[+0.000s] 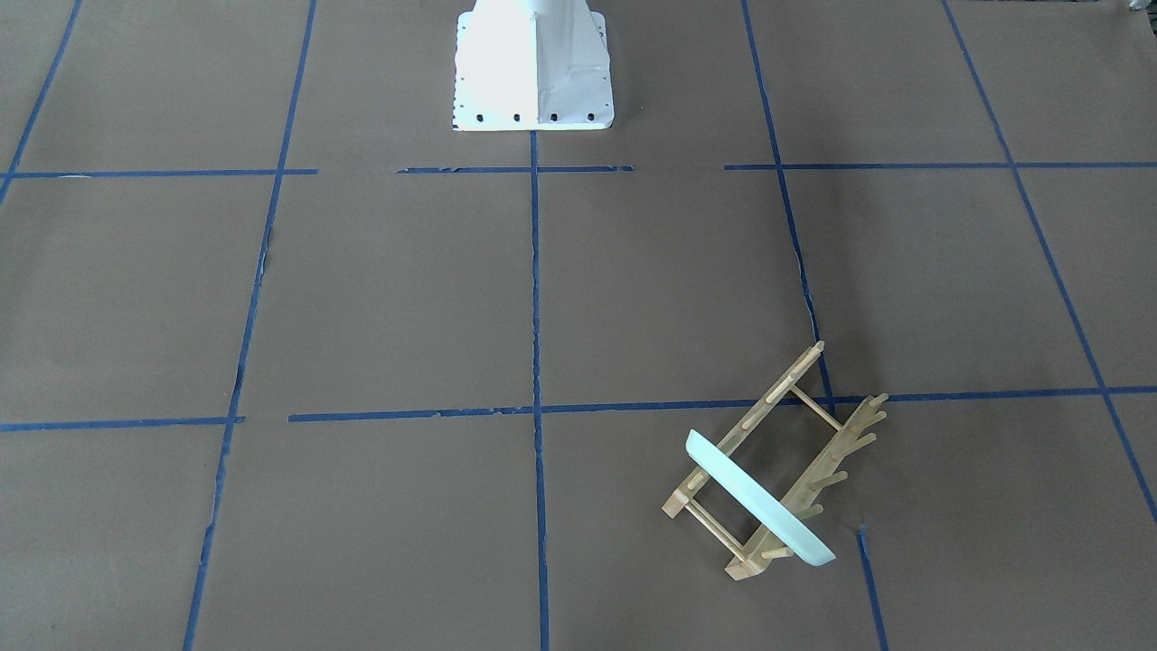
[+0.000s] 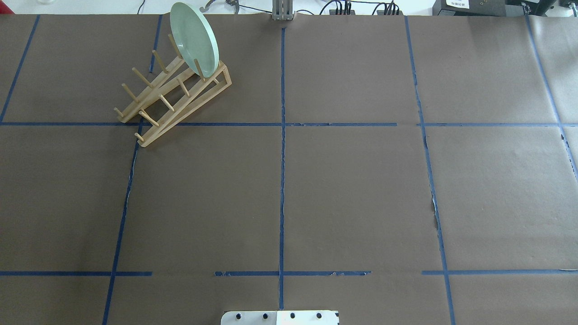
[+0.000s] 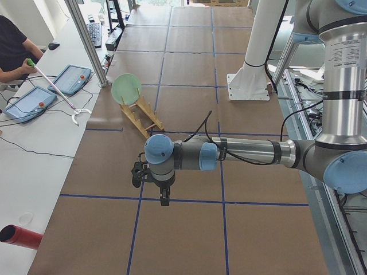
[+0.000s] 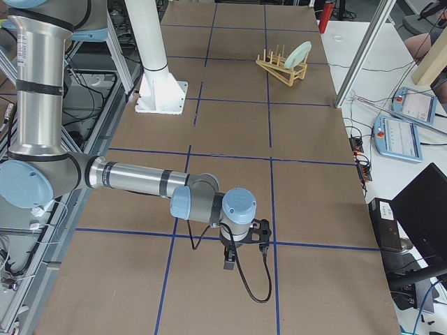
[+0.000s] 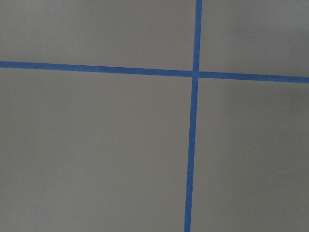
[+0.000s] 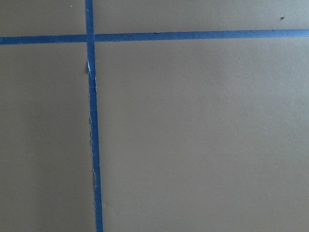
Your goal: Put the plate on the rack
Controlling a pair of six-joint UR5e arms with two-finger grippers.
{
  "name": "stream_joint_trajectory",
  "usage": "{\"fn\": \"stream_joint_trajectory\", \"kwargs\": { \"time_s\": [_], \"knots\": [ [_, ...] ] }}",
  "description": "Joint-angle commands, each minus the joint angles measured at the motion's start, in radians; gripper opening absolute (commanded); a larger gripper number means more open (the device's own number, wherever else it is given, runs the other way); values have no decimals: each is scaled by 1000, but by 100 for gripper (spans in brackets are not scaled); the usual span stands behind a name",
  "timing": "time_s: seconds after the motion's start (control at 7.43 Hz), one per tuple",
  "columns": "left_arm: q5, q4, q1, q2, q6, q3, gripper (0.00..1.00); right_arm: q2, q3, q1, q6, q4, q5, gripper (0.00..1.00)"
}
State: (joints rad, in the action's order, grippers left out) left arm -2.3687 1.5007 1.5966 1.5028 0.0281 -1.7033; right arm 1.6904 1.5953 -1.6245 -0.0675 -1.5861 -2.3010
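The pale mint-green plate (image 1: 759, 502) stands on edge between the pegs at one end of the light-wood rack (image 1: 768, 398). In the overhead view the plate (image 2: 194, 38) leans in the rack (image 2: 153, 131) at the far left of the table. No gripper touches them. My left gripper (image 3: 164, 197) hangs over the brown table, well short of the rack (image 3: 143, 117). My right gripper (image 4: 229, 262) hangs over the table's other end, far from the plate (image 4: 300, 52). I cannot tell whether either gripper is open or shut. The wrist views show only table and blue tape.
The white robot base (image 1: 533, 72) stands at the table's middle edge. A side bench holds tablets (image 3: 26, 103) and a red cylinder (image 3: 20, 236), and an operator (image 3: 11, 46) sits there. Blue tape lines grid the brown table.
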Motion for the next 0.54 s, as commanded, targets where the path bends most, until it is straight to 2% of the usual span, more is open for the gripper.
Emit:
{"fn": "stream_joint_trajectory", "kwargs": {
  "time_s": [0.0, 0.27, 0.4],
  "knots": [
    [2, -20, 5, -7, -10, -42, 100, 0, 0, 0, 0, 0, 0, 100],
    [2, -36, 3, -3, -100, -45, 100, 0, 0, 0, 0, 0, 0, 100],
    [0, -90, 3, -1, -128, -45, 100, 0, 0, 0, 0, 0, 0, 100]
  ]
}}
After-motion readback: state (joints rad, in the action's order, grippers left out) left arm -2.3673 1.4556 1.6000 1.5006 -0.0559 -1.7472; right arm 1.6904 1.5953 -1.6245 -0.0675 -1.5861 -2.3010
